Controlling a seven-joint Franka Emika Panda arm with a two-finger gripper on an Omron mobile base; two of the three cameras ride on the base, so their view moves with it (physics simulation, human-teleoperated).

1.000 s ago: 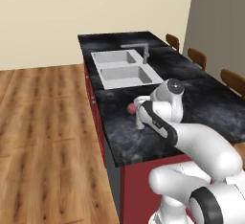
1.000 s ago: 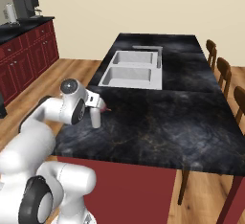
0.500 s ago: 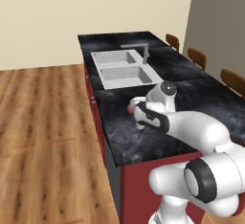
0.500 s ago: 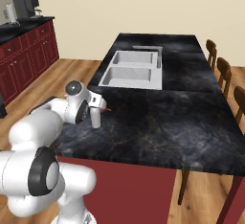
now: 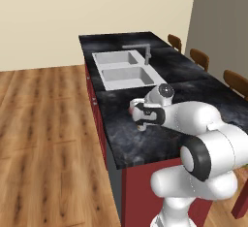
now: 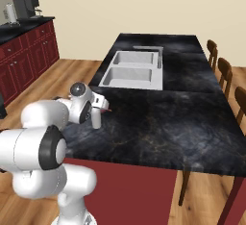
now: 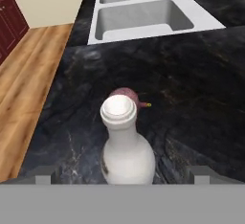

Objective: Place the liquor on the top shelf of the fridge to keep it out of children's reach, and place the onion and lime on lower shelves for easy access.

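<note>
The liquor (image 7: 125, 146), a pale bottle with a white cap, stands upright on the black island counter (image 7: 191, 98) close in front of the hand. My gripper (image 7: 123, 175) is open, with one fingertip on each side of the bottle's body and a gap to each. Just behind the bottle lies the onion (image 7: 130, 94), pinkish-red and partly hidden by the cap. From the base cameras my gripper (image 5: 141, 116) (image 6: 96, 114) hangs low at the counter's near left edge, with the liquor (image 6: 96, 121) under it and the onion (image 6: 110, 107) beside it. The lime and the fridge are out of view.
A white double sink (image 5: 127, 71) with a grey faucet (image 5: 145, 52) lies beyond the bottle. Wooden chairs (image 6: 222, 70) line the island's right side. Red cabinets with a coffee machine (image 6: 26, 7) stand at the far left. Wood floor (image 5: 43, 124) lies left of the island.
The arm has raised its elbow and brought the hand down and in around the bottle. The jaws have stayed open; the bottle and the onion have not moved.
</note>
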